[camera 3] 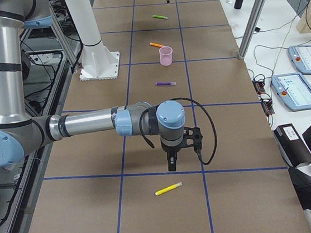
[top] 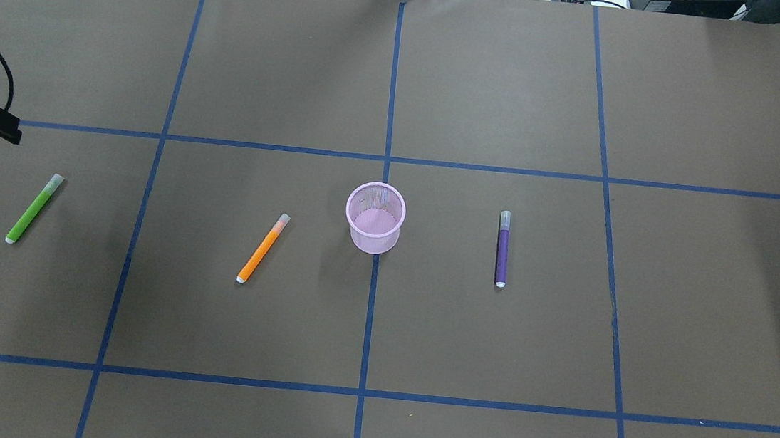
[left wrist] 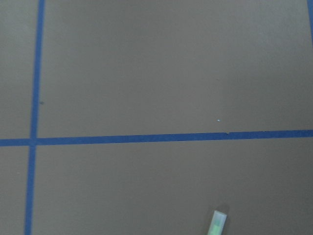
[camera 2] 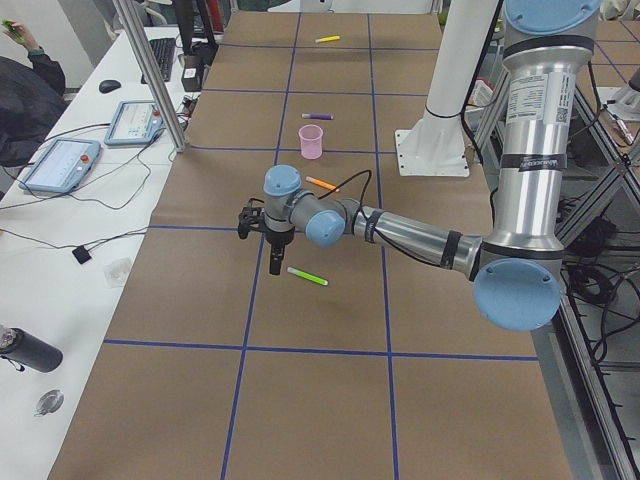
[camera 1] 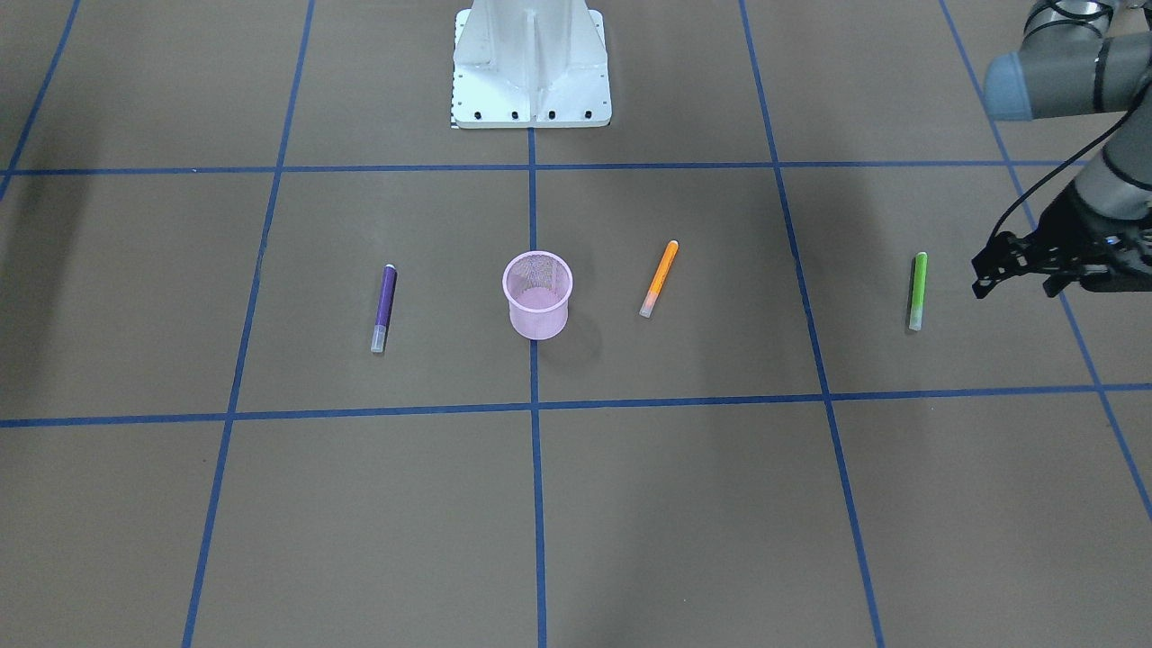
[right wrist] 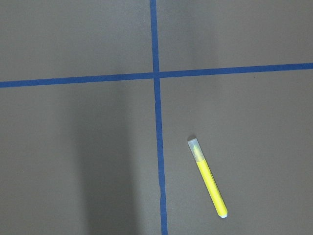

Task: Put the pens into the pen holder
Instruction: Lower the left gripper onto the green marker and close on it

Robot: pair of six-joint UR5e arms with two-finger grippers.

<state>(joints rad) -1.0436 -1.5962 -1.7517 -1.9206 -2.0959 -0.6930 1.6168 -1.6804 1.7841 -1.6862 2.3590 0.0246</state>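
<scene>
The left hand (camera 1: 1013,286) hangs spread, empty, near the green pen (camera 1: 917,290). The right hand (camera 3: 172,162): open, empty.

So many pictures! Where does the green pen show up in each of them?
Front-facing: green pen at far right.
Overhead: far left.
Exterior left: centre.
Exterior right: top, far end.
Left wrist: only its pale cap, bottom edge.
Right wrist: not there; that is a yellow pen.
Landmark: the pink pen holder, just past the orange pen.
</scene>
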